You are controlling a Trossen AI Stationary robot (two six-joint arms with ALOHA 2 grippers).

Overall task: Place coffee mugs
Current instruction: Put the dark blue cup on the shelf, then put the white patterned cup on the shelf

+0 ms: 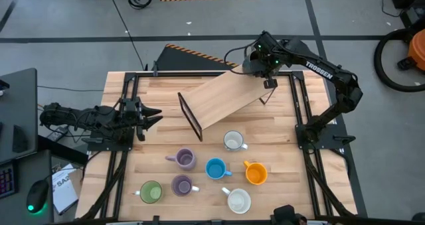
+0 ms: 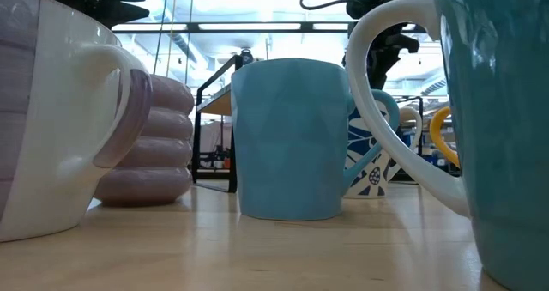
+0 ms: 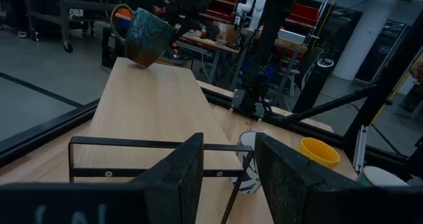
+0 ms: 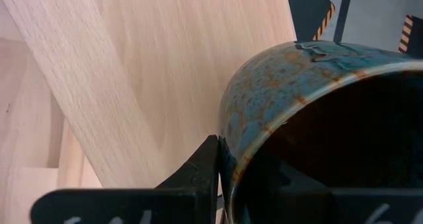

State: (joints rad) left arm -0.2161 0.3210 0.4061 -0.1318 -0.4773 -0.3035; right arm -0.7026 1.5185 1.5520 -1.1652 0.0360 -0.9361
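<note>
- We find the right gripper (image 1: pixel 269 73) at the far end of the wooden shelf board (image 1: pixel 222 99), closed on the rim of a dark speckled mug (image 3: pixel 144 36): one finger sits outside the wall and, we judge, the other inside.
- The mug hangs tilted just above the board's far end; whether it touches the wood we cannot tell. We take it as the one being placed.
- Its glaze is mottled teal with rusty flecks, glossy, over a dark interior.
- The board is pale, straight-grained wood, lying at an angle across the table (image 1: pixel 292 178), with a thin black metal frame (image 1: pixel 190 118) at its near end.
- The left gripper (image 1: pixel 154 115) waits at the table's left edge, fingers parted and holding nothing, pointed at the frame.
- Seven mugs stand in a loose cluster on the near half: two ribbed purple (image 1: pixel 185 159), blue (image 1: pixel 216 168), orange (image 1: pixel 255 173), green (image 1: pixel 151 192), white (image 1: pixel 238 200), and a white one (image 1: pixel 233 141) nearest the board.
</note>
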